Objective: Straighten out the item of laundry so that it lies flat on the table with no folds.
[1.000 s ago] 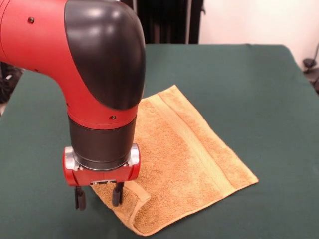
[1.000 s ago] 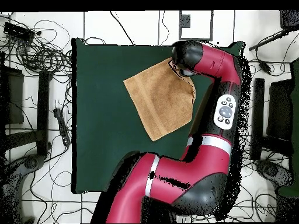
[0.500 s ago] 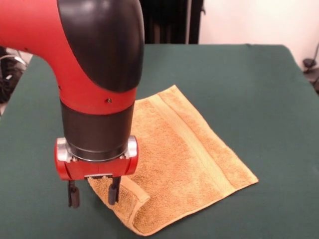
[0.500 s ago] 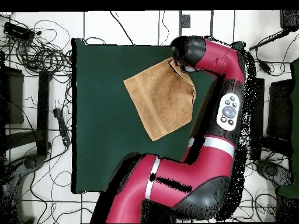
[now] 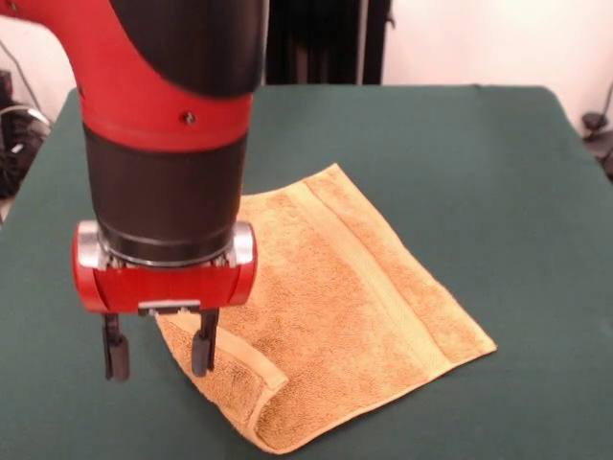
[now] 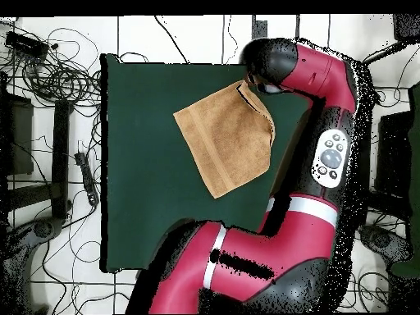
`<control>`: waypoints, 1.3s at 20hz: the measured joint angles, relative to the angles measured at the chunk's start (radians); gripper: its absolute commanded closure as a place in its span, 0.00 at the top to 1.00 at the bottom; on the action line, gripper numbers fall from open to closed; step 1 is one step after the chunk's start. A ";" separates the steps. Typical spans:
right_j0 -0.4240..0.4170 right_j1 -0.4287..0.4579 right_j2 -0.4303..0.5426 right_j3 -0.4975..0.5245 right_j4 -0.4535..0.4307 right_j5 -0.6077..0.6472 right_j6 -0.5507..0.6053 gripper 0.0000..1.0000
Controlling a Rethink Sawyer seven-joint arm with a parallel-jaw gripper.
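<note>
Here the gripper (image 5: 159,351) is hanging open and empty at the lower left, over the golden-orange towel's (image 5: 354,297) folded corner on the green table (image 5: 479,153); no writing is showing.

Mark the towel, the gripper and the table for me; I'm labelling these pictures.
towel (image 5: 354,316): front view, on its flat middle.
gripper (image 5: 158,353): front view, midway between its open fingertips.
table (image 5: 460,153): front view, on bare green cloth.

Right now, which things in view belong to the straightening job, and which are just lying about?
Job:
- towel, one corner folded over
- green table
- gripper, open, at the towel's folded corner

Lying about:
- cables on the floor beside the table
- black stands off the table
</note>
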 measured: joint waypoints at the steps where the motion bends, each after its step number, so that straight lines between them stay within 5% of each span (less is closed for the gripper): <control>1: 0.000 -0.004 0.000 0.000 0.000 0.005 0.000 1.00; 19: 0.000 -0.042 0.003 0.004 0.000 0.047 0.000 1.00; 26: 0.000 -0.094 0.023 0.110 -0.002 0.046 0.000 1.00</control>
